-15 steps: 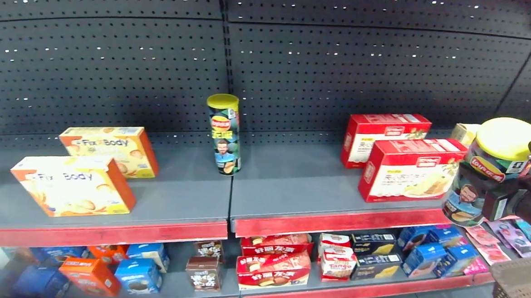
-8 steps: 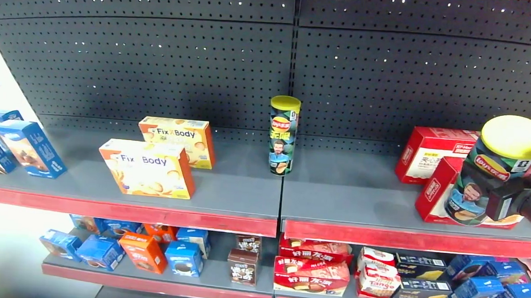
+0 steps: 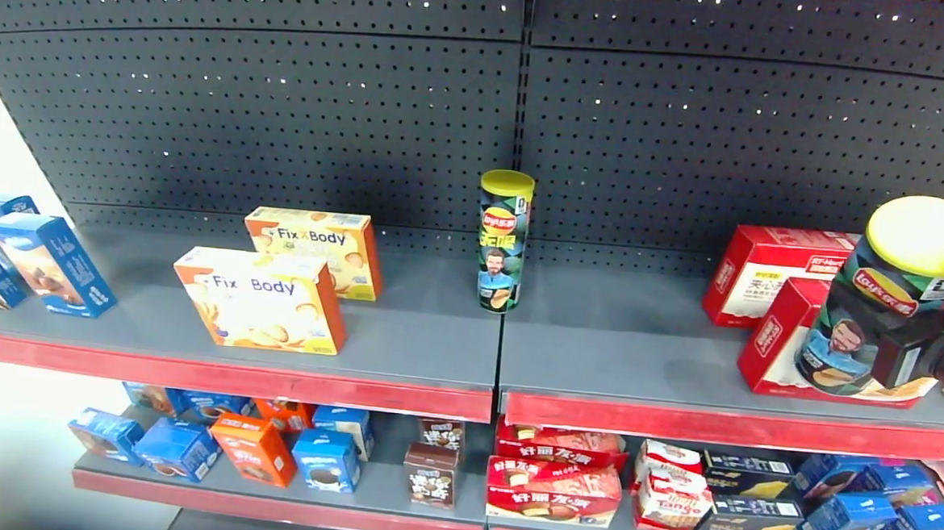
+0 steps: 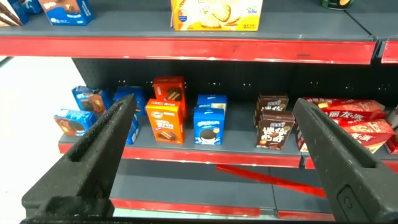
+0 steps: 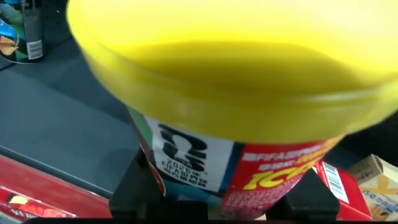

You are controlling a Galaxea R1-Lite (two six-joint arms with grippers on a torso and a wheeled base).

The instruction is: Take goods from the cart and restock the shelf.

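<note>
Chip can [image 3: 904, 263] gripped by right hand [image 3: 894, 345] before upper shelf [image 3: 596, 360], left hand [image 4: 212, 104] wide apart facing lower shelf [image 4: 239, 151]

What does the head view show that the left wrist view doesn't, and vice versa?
Head view adds: the chip can shut in the right gripper, the red boxes behind it. Left wrist view adds: the left gripper, fingers open. Shared: the front yellow box on the upper shelf, the orange boxes and brown boxes on the lower shelf.
</note>
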